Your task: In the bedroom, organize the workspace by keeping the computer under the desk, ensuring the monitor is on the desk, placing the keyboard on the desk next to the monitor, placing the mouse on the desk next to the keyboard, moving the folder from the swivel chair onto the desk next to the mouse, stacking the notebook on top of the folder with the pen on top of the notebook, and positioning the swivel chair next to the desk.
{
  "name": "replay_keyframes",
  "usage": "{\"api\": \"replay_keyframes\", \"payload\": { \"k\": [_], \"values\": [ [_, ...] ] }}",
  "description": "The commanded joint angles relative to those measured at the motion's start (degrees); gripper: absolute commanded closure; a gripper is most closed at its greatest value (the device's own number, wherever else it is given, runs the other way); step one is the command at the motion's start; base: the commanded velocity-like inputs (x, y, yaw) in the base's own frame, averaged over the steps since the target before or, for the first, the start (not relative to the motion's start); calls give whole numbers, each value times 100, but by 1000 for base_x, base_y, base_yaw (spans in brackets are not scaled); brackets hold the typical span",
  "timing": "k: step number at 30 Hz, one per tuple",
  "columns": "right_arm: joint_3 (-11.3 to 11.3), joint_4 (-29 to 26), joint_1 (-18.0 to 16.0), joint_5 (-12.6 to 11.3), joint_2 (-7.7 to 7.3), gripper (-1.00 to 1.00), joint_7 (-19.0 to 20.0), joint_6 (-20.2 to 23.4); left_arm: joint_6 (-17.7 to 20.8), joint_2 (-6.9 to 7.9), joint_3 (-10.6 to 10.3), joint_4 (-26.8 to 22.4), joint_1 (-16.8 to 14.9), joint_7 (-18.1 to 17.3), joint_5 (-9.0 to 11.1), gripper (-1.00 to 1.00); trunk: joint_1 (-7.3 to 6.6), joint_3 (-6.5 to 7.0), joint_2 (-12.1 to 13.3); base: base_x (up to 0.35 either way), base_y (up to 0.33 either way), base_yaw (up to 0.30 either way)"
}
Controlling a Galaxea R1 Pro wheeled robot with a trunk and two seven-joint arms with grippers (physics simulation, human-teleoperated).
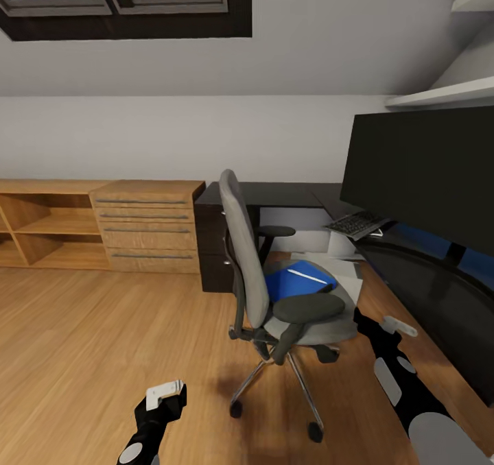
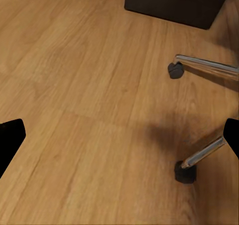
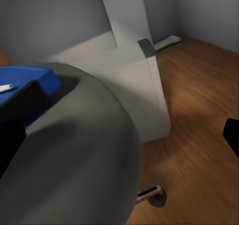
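Note:
The grey swivel chair (image 1: 250, 273) stands on the floor in front of the black desk (image 1: 288, 194). The blue folder (image 1: 295, 281) lies on its seat with a white pen (image 1: 307, 276) on top. The wide monitor (image 1: 425, 170) and the keyboard (image 1: 357, 223) are on the desk. The light grey computer (image 3: 144, 95) stands under it. The mouse and notebook are out of view. My left gripper (image 1: 167, 391) hangs open low over the floor, left of the chair's base. My right gripper (image 1: 399, 326) is open beside the chair's right armrest, close to the seat (image 3: 74, 150).
A light wooden drawer cabinet (image 1: 147, 225) and open shelves (image 1: 48, 225) line the back wall at the left. The chair's chrome legs and casters (image 2: 185, 171) spread out near my left gripper. White wall shelves (image 1: 439, 94) hang above the monitor. Open wooden floor lies to the left.

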Motion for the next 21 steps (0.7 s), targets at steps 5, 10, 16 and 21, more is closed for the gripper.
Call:
{"api": "replay_keyframes", "payload": {
  "k": [5,10,16,21],
  "values": [
    [6,10,-1,-290,-105,-100,1,-20,-25,-9,-1,76,-2,3,57,-100,1,-6,-2,204,-112,0],
    [5,19,1,-424,-128,-100,3,-12,-29,-12,2,93,-2,3,57,-100,1,-6,-2,38,-22,0],
    [5,33,1,-459,-150,-100,7,23,-33,-10,4,96,-2,1,57,-100,1,-6,-2,49,-2,0],
    [5,31,1,-475,-163,-100,15,333,-89,-6,4,102,-2,-4,57,-100,1,-6,-2,209,0,0]
  ]
}}
